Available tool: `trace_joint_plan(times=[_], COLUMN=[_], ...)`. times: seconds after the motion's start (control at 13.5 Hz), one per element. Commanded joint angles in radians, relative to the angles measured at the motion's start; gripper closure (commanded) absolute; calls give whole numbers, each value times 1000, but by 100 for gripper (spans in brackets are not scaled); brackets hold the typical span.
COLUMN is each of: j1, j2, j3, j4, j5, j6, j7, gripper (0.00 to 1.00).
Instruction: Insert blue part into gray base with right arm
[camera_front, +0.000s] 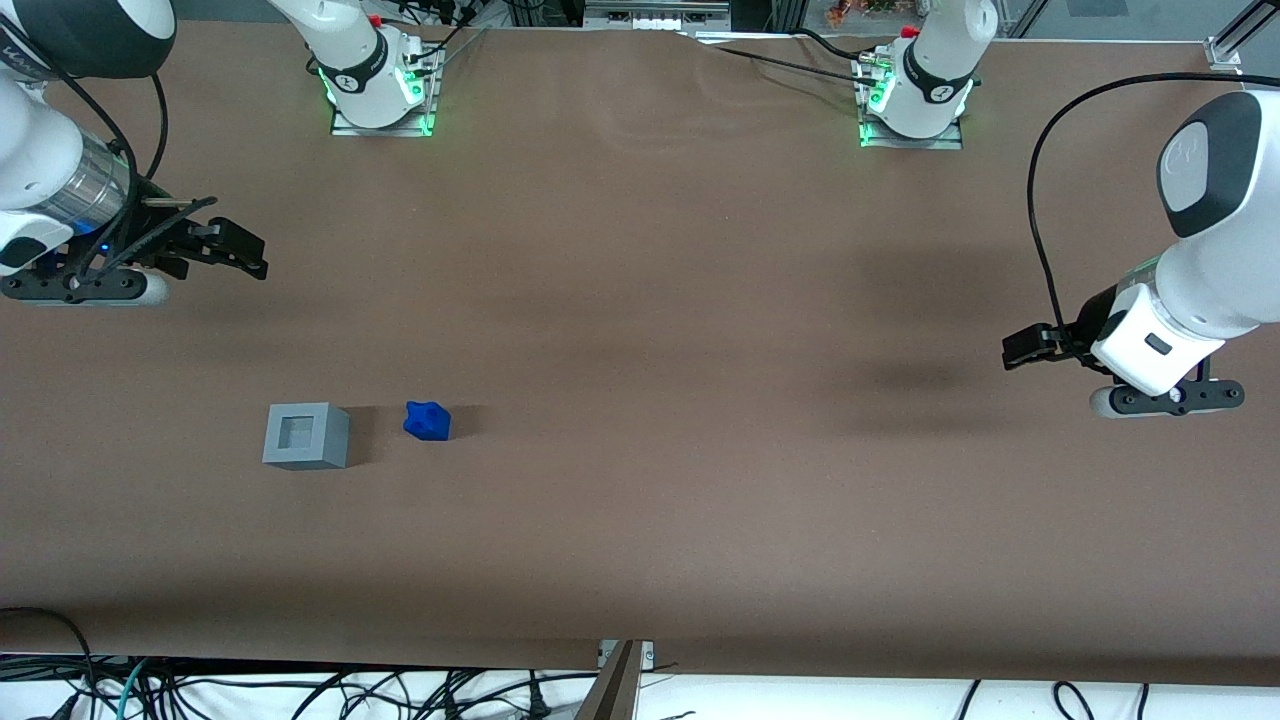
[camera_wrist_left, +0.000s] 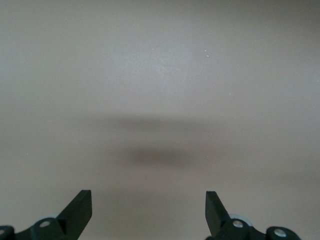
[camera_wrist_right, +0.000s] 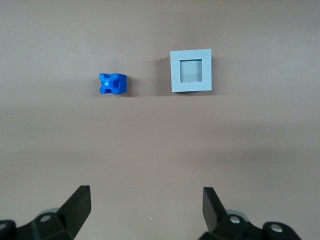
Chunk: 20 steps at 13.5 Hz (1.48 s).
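Gripper (camera_wrist_right: 145, 207) wide open — empty, well above blue part (camera_wrist_right: 113, 84).

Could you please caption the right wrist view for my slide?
Open black two-finger gripper hovers apart from small bright-blue plastic block beside light-gray recessed cube.

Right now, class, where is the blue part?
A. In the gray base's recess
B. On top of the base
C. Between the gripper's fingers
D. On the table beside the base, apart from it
D: the blue part lies on the table beside the base, a gap between them; the gripper hangs open, empty, nearer to the camera.
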Motion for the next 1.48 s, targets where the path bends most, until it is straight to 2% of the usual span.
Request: trace_joint_plan(times=[0.0, 0.59, 1.41], j1=[-23, -23, -26], j2=[-12, -7, 13], j3=[22, 25, 19], j4=[13, 73, 67], j5=[-12, -12, -31], j6=[-26, -33, -27], j7=[-3, -6, -12], gripper=[1, 1, 1])
